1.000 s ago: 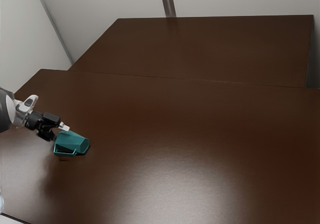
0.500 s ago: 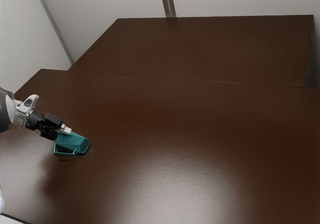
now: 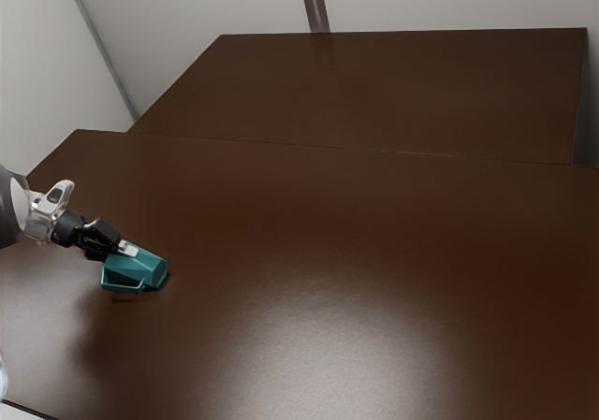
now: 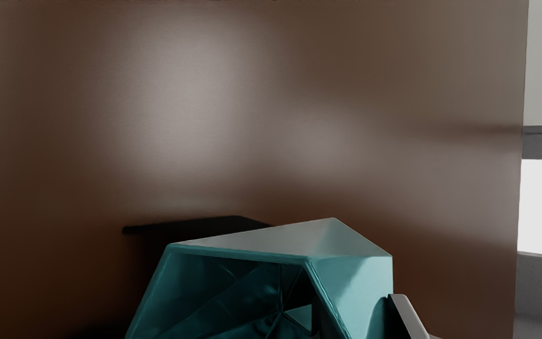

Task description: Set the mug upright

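Note:
The teal faceted mug lies on its side near the table's edge at the exterior view's left, its handle on the side facing that camera. My gripper is at the mug's upper side, at the end nearest the arm. In the wrist view the mug has its open mouth toward my hand, with its dark inside showing. My gripper is at one side wall by the rim; whether it holds that wall is unclear.
The brown table carries bright light reflections. A second brown surface adjoins it at the back, before pale walls. In the wrist view a flat black shape shows past the mug.
My gripper has moved slightly toward the exterior view's right and down, farther over the mug's side, and looks more compact than before. The mug has hardly moved.

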Controlling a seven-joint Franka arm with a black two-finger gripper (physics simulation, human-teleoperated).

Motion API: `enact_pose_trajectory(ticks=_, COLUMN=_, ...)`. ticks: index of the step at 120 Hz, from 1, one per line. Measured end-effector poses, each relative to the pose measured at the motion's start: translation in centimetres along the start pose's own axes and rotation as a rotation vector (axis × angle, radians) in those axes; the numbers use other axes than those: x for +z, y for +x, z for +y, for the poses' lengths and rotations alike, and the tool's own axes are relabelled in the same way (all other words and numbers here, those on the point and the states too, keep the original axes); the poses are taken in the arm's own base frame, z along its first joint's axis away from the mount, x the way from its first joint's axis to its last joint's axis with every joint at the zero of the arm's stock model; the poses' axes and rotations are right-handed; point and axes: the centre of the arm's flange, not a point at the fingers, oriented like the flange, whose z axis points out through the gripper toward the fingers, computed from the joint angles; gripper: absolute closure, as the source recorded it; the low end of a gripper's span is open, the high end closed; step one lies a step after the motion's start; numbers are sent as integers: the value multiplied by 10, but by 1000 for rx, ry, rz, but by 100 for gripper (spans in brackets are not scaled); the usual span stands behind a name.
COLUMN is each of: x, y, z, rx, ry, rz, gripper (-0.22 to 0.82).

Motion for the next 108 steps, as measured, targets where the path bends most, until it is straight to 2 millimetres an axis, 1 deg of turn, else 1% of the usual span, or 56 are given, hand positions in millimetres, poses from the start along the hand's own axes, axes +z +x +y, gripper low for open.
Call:
enact_pose_trajectory(ticks=28, x=1, y=4, z=8, rx=20, ry=-9, rz=10, gripper=73)
enact_pose_trajectory(ticks=43, x=1, y=10, z=22, rx=49, ry=-14, rz=14, gripper=75)
enact_pose_trajectory(ticks=64, x=-5, y=19, z=50, rx=103, ry=-17, rz=26, gripper=77)
enact_pose_trajectory(ticks=75, x=-5, y=25, z=71, rx=140, ry=-16, rz=23, gripper=77)
enact_pose_trajectory(ticks=84, x=-1, y=32, z=90, rx=176, ry=-8, rz=11, gripper=77)
enact_pose_trajectory(ticks=93, x=6, y=41, z=121, rx=235, ry=18, rz=-20, gripper=77)
enact_pose_trajectory(ticks=108, x=26, y=58, z=172, rx=346, ry=109, rz=-107, gripper=77)
